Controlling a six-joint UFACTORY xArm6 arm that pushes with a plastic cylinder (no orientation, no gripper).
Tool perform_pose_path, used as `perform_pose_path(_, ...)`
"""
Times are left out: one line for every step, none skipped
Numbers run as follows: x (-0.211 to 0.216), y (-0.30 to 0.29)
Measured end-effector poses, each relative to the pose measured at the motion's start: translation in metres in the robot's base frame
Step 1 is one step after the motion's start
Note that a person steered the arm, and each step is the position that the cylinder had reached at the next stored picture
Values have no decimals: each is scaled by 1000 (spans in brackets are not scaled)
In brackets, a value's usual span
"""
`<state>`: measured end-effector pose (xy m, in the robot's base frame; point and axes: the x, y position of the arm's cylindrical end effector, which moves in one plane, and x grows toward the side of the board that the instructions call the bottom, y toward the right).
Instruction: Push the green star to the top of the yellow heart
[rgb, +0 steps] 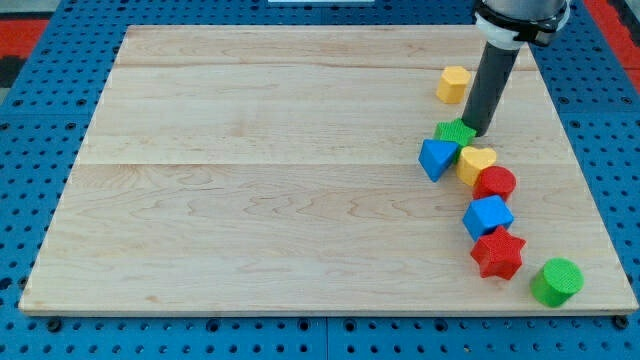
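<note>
1. Blue pegboard surrounds the pale wooden desk (250, 180), and all the blocks sit on the view's right side.
2. No claw is fitted, so I have no spread or pinch to report; my tip (476, 131) is down at the upper right edge of the green star (456, 132), apparently touching it, though the rod hides the contact.
3. That star lies just above the yellow heart (476, 162), with the blue triangular block (437, 158) pressed against both on the view's left.
4. Below the heart, a chain runs down: red cylinder (495, 184), blue cube (488, 216), red star (497, 254).
5. Apart from these, a yellow hexagonal block (453, 84) sits near the top and a green cylinder (556, 281) near the bottom right corner.
</note>
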<state>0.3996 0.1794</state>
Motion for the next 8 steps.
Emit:
perform_pose_path(23,-8)
perform_pose_path(57,-12)
perform_pose_path(82,-3)
perform_pose_path(87,-5)
perform_pose_path(66,13)
perform_pose_path(62,46)
perform_pose_path(96,43)
perform_pose_path(96,50)
